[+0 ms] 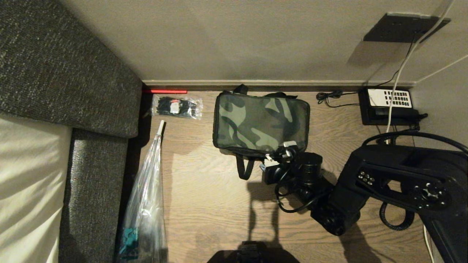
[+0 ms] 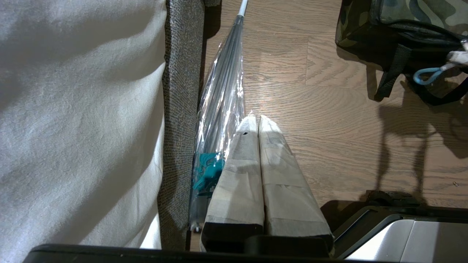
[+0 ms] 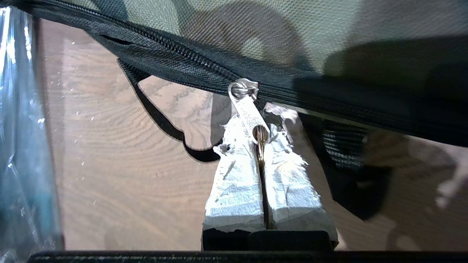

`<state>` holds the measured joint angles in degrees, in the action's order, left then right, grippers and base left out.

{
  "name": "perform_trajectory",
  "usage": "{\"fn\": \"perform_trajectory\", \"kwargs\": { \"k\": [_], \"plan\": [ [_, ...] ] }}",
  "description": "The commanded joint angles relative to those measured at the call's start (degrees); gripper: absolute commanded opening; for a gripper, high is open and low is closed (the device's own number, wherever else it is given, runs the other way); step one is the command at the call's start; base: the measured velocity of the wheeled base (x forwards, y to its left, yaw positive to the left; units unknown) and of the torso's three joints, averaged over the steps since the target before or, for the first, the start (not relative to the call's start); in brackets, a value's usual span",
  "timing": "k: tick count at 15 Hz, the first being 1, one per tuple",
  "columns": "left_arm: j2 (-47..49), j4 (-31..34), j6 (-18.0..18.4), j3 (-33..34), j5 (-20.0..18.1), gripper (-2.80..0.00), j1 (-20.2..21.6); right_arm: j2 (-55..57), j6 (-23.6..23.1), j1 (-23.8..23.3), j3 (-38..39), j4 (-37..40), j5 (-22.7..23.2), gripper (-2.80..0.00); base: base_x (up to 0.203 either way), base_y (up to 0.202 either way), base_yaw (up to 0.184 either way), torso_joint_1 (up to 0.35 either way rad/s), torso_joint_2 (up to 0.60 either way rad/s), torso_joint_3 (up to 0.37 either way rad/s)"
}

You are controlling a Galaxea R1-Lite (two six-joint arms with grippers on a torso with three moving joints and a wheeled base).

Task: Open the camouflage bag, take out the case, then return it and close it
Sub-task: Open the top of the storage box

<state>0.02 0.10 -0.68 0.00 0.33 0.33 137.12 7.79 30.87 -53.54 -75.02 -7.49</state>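
Head view shows the camouflage bag [image 1: 260, 123] lying flat on the wooden floor [image 1: 204, 197], close to the far wall, its lid down and the zip still shut along the near edge, so the case cannot be seen. Near the middle of the bag's near edge our right tool [image 1: 278, 155] meets the zip. From the right wrist view we see its taped fingers [image 3: 234, 190] pressed together on the metal zipper pull [image 3: 252, 117], which hangs from the slider on the black zip line. A pale blue loop [image 2: 427, 75] shows beside that spot in the left wrist view.

We judge that we are at the very first step, opening the bag. The pull is pinched, and the next move calls for drawing it steadily along the zip track, following the bag's edge round its corners without letting the pull slip.

Our left tool [image 2: 259, 124] hangs idle over the floor to the near left, fingers together and holding nothing, just beside a clear folded umbrella [image 1: 148, 193] lying along the grey sofa [image 1: 65, 73].

Farther off sit a small clear packet [image 1: 177, 106] to the bag's left and a black telephone [image 1: 388, 106] at the far right. We can read no brand, label or writing anywhere.
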Motion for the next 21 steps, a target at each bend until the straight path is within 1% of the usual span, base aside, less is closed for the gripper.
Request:
{"fn": "perform_trajectory", "kwargs": {
  "k": [1, 4, 7, 9, 12, 16, 21],
  "plan": [
    [-0.11, -0.01, -0.03, 0.18, 0.02, -2.80, 0.02, -4.80, 0.23, -0.10, 3.19, 0.08, -0.08, -2.80, 0.000, 0.000, 0.000, 0.000, 0.00, 0.000],
    [-0.11, -0.01, -0.03, 0.09, 0.02, -2.80, 0.02, -7.48, 0.91, -0.37, 6.08, 1.28, 1.60, -2.80, 0.000, 0.000, 0.000, 0.000, 0.00, 0.000],
    [-0.11, -0.01, -0.03, 0.17, 0.02, -2.80, 0.02, -8.35, 0.50, -1.29, 9.82, 0.50, 3.00, -2.80, 0.000, 0.000, 0.000, 0.000, 0.00, 0.000],
    [-0.11, -0.01, -0.03, 0.18, 0.02, -2.80, 0.02, -8.47, 0.34, -1.48, 10.09, 0.42, 3.24, -2.80, 0.000, 0.000, 0.000, 0.000, 0.00, 0.000],
    [-0.11, -0.01, -0.03, 0.15, 0.02, -2.80, -0.04, -8.48, -0.11, -4.82, 11.38, 0.73, 4.16, -2.80, 0.000, 0.000, 0.000, 0.000, 0.00, 0.000],
    [-0.11, -0.01, -0.03, 0.18, 0.02, -2.80, 0.00, -8.44, -0.16, -6.93, 11.40, 0.93, 4.63, -2.80, 0.000, 0.000, 0.000, 0.000, 0.00, 0.000],
    [-0.11, -0.01, -0.03, 0.18, 0.02, -2.80, 0.02, -8.55, -1.45, -11.71, 11.00, 1.07, 6.81, -2.80, 0.000, 0.000, 0.000, 0.000, 0.00, 0.000]
  ]
}}
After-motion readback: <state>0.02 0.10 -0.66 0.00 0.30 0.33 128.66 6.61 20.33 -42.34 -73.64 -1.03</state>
